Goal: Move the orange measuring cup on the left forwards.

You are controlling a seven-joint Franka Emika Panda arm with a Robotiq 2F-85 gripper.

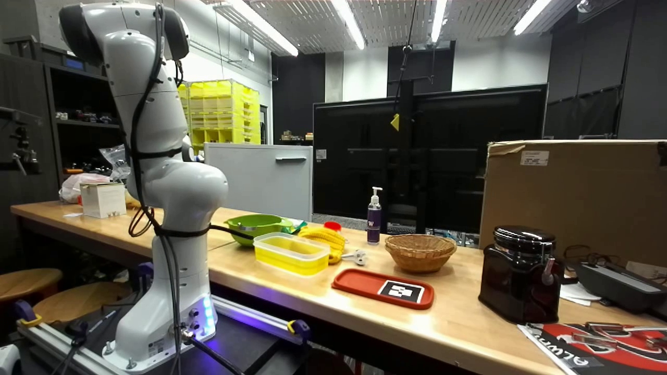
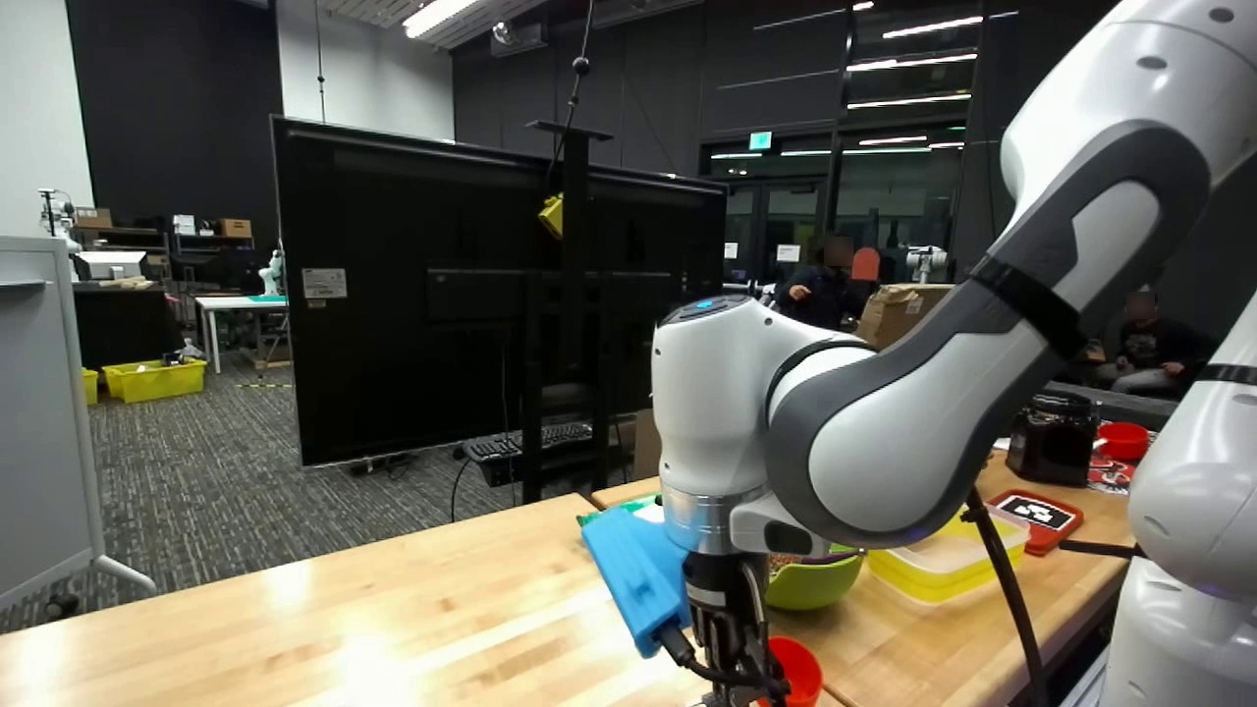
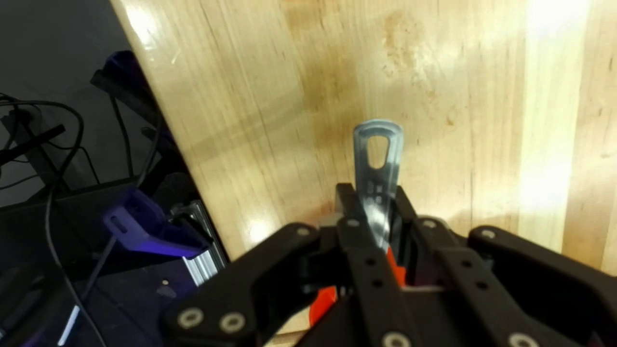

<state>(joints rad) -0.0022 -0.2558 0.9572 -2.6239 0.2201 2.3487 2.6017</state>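
Although the orange cup [image 2: 797,670] looks grasped, the forward move and the letting go probably remain. In an exterior view it shows at the near side of the counter [image 2: 412,609] (on it or just above, I can't tell), just beside the hand [image 3: 375,200], whose fingers [image 3: 347,200] are drawn in close on the cup's metal handle [image 3: 379,185].

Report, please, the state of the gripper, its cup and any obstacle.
Gripper shut on handle. Cup lifted or resting: cannot tell. Green bowl beyond cup in an exterior view; blocking uncertain.
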